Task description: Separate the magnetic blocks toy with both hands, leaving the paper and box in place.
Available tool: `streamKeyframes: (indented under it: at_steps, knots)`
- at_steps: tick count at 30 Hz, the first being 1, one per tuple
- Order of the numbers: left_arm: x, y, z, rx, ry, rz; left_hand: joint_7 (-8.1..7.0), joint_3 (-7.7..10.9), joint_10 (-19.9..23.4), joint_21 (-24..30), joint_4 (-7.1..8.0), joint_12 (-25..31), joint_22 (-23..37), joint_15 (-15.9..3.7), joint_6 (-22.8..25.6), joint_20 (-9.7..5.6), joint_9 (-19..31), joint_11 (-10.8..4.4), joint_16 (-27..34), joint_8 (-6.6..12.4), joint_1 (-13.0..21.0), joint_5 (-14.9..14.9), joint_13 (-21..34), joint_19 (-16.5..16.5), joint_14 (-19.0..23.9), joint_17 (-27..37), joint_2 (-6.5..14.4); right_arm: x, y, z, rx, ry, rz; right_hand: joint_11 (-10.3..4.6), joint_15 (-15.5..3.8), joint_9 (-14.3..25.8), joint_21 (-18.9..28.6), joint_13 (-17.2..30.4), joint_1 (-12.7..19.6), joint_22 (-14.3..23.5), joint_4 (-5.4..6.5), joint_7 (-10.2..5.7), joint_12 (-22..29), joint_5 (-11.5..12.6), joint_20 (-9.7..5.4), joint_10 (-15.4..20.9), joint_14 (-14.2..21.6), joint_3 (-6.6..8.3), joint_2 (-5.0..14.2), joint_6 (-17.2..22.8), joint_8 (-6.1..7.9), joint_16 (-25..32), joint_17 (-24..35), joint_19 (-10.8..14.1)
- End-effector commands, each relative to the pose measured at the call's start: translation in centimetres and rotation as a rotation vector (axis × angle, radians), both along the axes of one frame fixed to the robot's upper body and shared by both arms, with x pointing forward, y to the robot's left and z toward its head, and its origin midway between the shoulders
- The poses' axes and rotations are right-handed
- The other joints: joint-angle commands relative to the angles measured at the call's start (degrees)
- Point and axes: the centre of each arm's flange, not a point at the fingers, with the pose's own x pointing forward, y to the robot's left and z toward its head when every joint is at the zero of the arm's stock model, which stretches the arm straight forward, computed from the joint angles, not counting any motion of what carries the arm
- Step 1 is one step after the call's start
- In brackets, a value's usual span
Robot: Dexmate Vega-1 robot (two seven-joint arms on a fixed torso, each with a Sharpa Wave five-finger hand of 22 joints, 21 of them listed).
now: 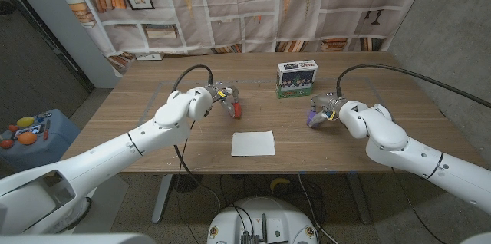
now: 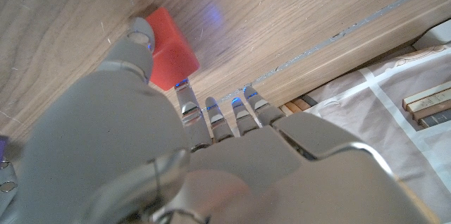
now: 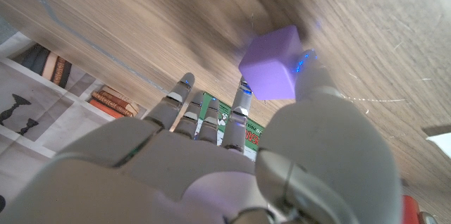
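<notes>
Over wooden table (image 1: 153,90), left hand (image 1: 222,98) fingers (image 2: 211,115) pinch red block (image 1: 237,110), right hand (image 1: 322,110) holds purple block (image 1: 311,119)

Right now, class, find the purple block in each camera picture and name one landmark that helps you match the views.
Head view: the purple block is right of centre, held in the right hand.
Left wrist view: just a sliver of it shows at the far left edge.
Right wrist view: the block is upper centre, pinched at the fingertips.
Shared landmark: the green box, behind the fingers in the right wrist view.
</notes>
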Motion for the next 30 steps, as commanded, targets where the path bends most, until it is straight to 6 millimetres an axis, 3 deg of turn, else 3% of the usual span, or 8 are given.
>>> streamKeyframes:
  at_steps: [1, 21, 30]
  knots:
    - [-0.39, 0.04, -0.49, 0.008, 0.015, 0.013, 0.09, -0.23, -0.75, 0.42, 0.08, -0.25, 0.07, 0.02, 9.77, 0.42, 1.09, 0.25, 0.24, -0.71, -2.20, 0.22, 0.30, 0.23, 0.58, 0.20, 2.23, 0.06, 0.18, -0.12, -0.003, 0.016, -0.013, 0.30, 0.53, 0.08, 0.09, 0.08, 0.95, 0.11, 0.14, -1.74, -0.28, 0.13, 0.29, -0.40, 0.37, -0.45, 1.22, 1.13, -0.48, 0.19, 0.03, 0.44]
    - [-0.87, 0.34, -1.01, 0.046, 0.060, 0.041, 1.17, -1.32, -4.98, 0.10, -0.09, -0.75, 0.09, 1.33, 1.12, 0.70, 1.39, 1.88, -0.18, -3.95, -3.25, -0.19, 0.40, -1.68, -2.39, 0.29, 0.88, -0.23, 0.62, -0.08, 0.002, 0.037, 0.007, 1.25, 2.33, -1.92, -0.61, 0.17, -1.82, 0.15, 0.76, 0.25, -0.78, 0.71, 2.12, -3.23, -1.06, -2.18, -1.19, -5.59, -3.41, -0.82, 0.21, -1.26]
    - [-0.76, 0.18, -1.37, 0.091, 0.084, 0.060, 1.14, -1.83, -6.98, -0.03, -0.19, -0.82, 0.10, 2.06, -1.82, 0.95, 1.51, 2.48, -0.28, -4.88, -3.56, -0.42, 0.43, -2.89, -4.07, 0.32, -0.03, -0.30, 0.70, 0.13, -0.006, 0.048, 0.006, 1.79, 3.40, -2.95, -0.78, 0.25, -3.76, 0.16, 1.12, 1.72, -1.01, 1.39, 2.95, -5.68, -2.44, -2.94, -2.20, -11.66, -6.04, -1.68, 0.31, -2.82]
